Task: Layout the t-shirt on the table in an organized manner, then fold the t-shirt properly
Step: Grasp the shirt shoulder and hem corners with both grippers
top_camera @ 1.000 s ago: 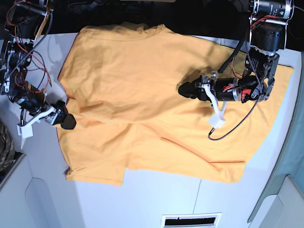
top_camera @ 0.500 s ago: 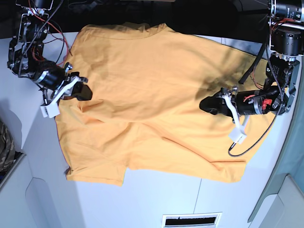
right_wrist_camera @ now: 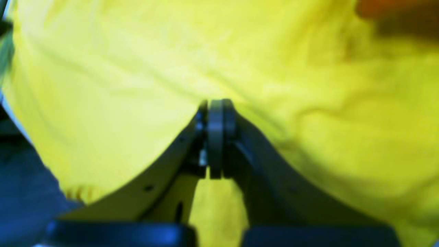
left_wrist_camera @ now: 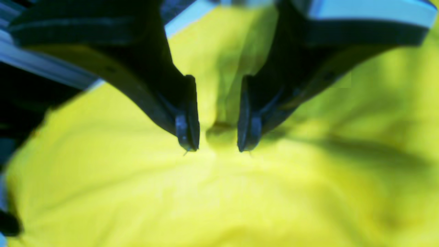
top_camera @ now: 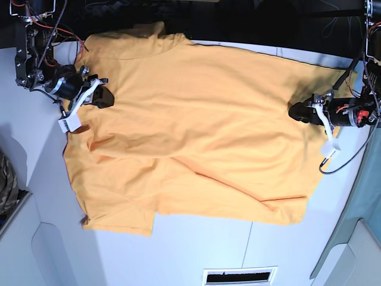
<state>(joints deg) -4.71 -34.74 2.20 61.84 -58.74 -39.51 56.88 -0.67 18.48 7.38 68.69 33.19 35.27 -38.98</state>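
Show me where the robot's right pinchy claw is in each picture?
Base view: right end effector at upper left, on the t-shirt near its edge.
Right wrist view: bottom centre, shut, tips against the shirt.
Left wrist view: not in it; that is the left end effector.
Shared landmark: the yellow-orange t-shirt.

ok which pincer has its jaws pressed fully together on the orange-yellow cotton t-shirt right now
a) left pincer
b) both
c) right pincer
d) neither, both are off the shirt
c: in its wrist view the right pincer shows its jaws shut flat together against the orange-yellow cotton t-shirt, while the left pincer keeps a visible gap between its jaws with nothing held in it.
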